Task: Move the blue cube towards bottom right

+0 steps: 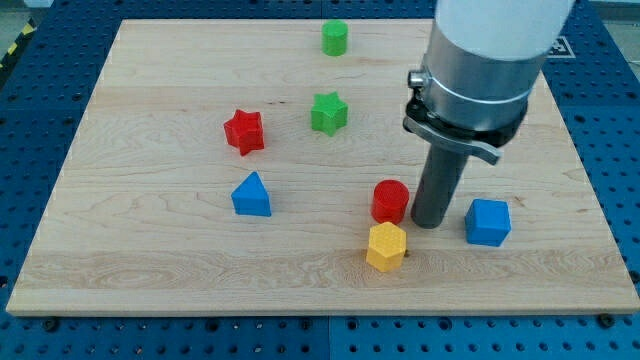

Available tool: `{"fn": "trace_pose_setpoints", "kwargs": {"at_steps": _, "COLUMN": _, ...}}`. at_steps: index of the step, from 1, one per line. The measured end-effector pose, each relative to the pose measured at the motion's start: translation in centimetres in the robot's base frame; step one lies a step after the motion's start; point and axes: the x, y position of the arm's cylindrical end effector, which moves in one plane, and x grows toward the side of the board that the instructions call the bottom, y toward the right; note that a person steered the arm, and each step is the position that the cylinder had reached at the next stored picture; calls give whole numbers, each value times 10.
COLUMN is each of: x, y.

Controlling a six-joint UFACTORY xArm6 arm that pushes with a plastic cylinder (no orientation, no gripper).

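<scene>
The blue cube (pixel 488 222) sits on the wooden board (pixel 150 270) at the lower right. My tip (pixel 429 223) rests on the board just to the cube's left, with a small gap between them. A red cylinder (pixel 390 201) stands right beside the tip on its left. A yellow hexagonal block (pixel 386 246) lies just below and left of the tip.
A blue triangular block (pixel 251 195) lies left of centre. A red star block (pixel 244 131) is above it. A green star block (pixel 328 112) is near the middle top, and a green cylinder (pixel 335 38) is near the top edge. The arm's wide body hangs over the upper right.
</scene>
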Motion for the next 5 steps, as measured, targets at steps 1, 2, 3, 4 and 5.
{"fn": "trace_pose_setpoints", "kwargs": {"at_steps": 1, "x": 0, "y": 28}}
{"fn": "trace_pose_setpoints", "kwargs": {"at_steps": 2, "x": 0, "y": 51}}
{"fn": "trace_pose_setpoints", "kwargs": {"at_steps": 3, "x": 0, "y": 71}}
{"fn": "trace_pose_setpoints", "kwargs": {"at_steps": 4, "x": 0, "y": 85}}
{"fn": "trace_pose_setpoints", "kwargs": {"at_steps": 5, "x": 0, "y": 95}}
